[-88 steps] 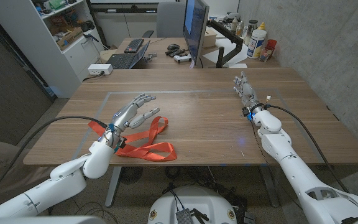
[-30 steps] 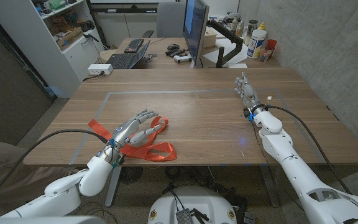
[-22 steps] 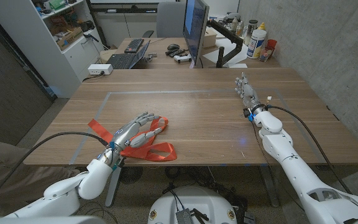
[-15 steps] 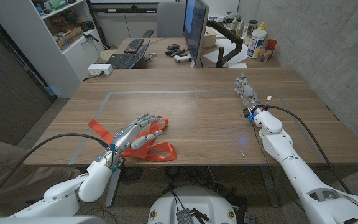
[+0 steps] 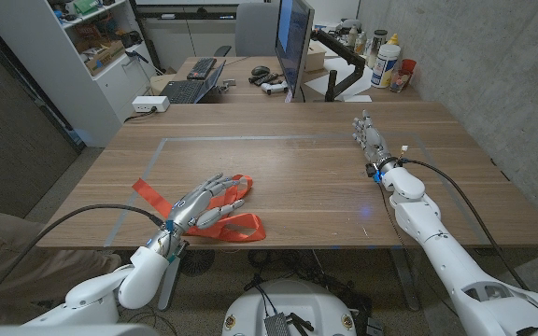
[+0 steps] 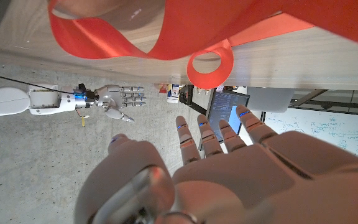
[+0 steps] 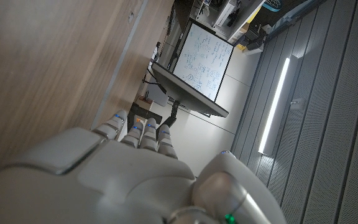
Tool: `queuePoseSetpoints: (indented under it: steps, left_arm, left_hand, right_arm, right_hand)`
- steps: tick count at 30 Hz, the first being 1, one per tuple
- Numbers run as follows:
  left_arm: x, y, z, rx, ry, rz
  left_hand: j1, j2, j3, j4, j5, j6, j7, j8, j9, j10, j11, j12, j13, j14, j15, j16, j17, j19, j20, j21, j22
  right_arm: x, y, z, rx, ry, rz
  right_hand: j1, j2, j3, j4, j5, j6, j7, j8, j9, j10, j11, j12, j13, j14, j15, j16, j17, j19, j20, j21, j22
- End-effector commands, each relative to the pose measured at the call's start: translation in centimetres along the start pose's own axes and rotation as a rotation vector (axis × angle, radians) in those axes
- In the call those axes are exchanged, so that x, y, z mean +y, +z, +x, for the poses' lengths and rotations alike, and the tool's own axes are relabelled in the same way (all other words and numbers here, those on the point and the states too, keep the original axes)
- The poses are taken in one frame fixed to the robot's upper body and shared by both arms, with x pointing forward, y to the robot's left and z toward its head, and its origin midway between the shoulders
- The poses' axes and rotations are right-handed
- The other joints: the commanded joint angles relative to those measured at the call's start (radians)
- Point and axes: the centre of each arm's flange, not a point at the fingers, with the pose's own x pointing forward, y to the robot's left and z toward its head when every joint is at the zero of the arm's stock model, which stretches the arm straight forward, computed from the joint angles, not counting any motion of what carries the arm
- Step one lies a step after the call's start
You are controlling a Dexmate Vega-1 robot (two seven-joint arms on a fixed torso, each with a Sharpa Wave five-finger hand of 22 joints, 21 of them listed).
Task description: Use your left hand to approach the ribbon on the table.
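left hand [image 5: 201,203] hovering over the ribbon [image 5: 234,225], fingers spread, gripping nothing; ribbon lying near the table [image 5: 316,177] front edge, at 7 o'clock from centre; right hand [image 5: 370,140] idling open at 2 o'clock; risk: descending fingers snagging a loop, dragging it off the edge.

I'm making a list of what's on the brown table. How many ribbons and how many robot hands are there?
Ribbons: 1, the red ribbon
Robot hands: 2, the left hand and the right hand
Total: 3
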Motion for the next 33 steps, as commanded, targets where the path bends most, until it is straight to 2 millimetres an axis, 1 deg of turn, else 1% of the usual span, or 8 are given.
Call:
queuePoseSetpoints:
  steps: [1,18,33]
  left_arm:
    - [-0.3,-0.5,-0.5,0.017,0.028,0.004]
    - [-1.2,-1.3,-0.9,0.011,0.028,0.027]
    - [-2.4,-1.8,-0.8,-0.010,0.040,0.049]
  left_hand:
    - [0.011,-0.002,-0.004,-0.006,0.005,0.010,-0.001,-0.005,0.003,0.005,0.001,-0.001,0.004,-0.006,-0.054,0.001,0.002,-0.004,-0.002,-0.002,0.002]
    - [0.010,-0.003,-0.006,-0.006,0.008,0.012,-0.006,-0.007,0.003,0.015,-0.002,0.002,0.004,0.004,-0.061,0.005,0.002,0.003,-0.009,0.002,0.002]
    - [0.009,-0.005,-0.009,-0.005,0.012,0.016,-0.010,-0.008,0.003,0.022,-0.006,0.003,0.004,0.011,-0.068,0.007,0.002,0.012,-0.014,0.005,0.002]
  right_arm:
    - [0.0,0.0,0.2,0.005,0.005,-0.007]
    - [0.2,0.0,0.2,0.010,0.015,-0.014]
    - [-0.4,0.3,-0.1,0.011,0.005,-0.029]
  right_hand:
    - [0.003,0.040,0.007,0.004,0.002,-0.007,0.002,0.001,0.001,-0.007,0.003,0.003,0.004,-0.009,0.003,0.001,0.004,0.001,0.000,0.000,0.006]
    - [0.003,0.040,0.008,0.004,0.002,-0.008,0.002,0.001,0.001,-0.008,0.009,0.003,0.004,-0.010,0.007,0.001,0.004,-0.001,0.002,0.000,0.006]
    - [0.002,0.039,0.008,0.004,0.002,-0.008,0.002,0.001,0.001,-0.010,0.014,0.003,0.004,-0.013,0.009,0.001,0.004,-0.003,0.003,0.000,0.006]
